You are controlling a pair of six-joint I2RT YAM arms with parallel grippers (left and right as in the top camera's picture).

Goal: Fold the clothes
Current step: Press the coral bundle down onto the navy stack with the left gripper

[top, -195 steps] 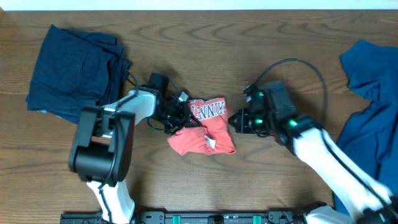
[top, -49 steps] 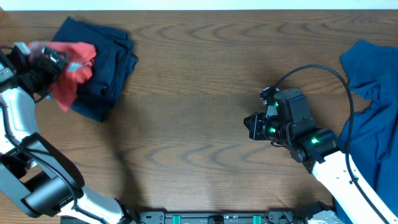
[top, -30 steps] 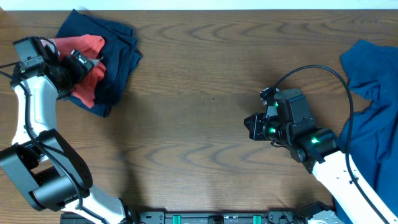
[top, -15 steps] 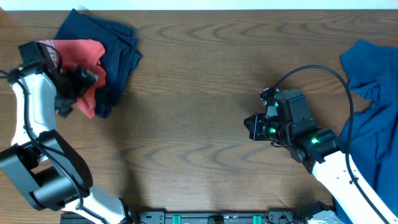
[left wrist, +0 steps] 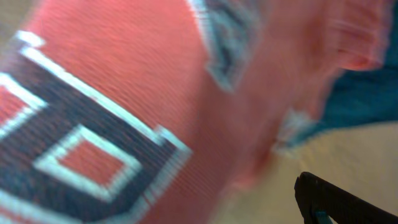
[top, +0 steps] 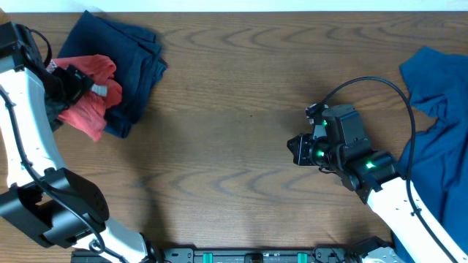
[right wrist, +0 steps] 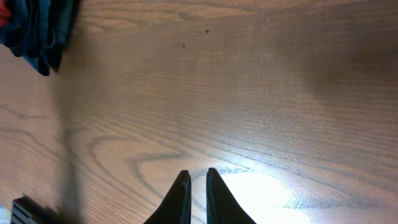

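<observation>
Two arms sit well apart over the wooden table. The left gripper is at the far left edge, high over the table, with a red shirt at its fingers. The shirt is bunched in the air above the left part of a folded navy pile.

In the left wrist view the shirt fills nearly everything. It is blurred, with dark block lettering edged in white running across it. A strip of navy cloth and some pale table show at the right. Only one black finger of this gripper is visible, off in the lower right corner. The other is hidden by the cloth, but the jaws stand wide open and do not grip the shirt.

The right gripper hovers right of the table's middle, pointing left, well away from any clothing. Its wrist view shows the two fingers almost together, with only a narrow slit between them, nothing in it, and wood grain below. The navy pile appears far off in that view's upper left corner.

A loose blue garment lies crumpled at the table's right edge, behind the right arm, touched by neither gripper. A black cable loops above the right wrist.
</observation>
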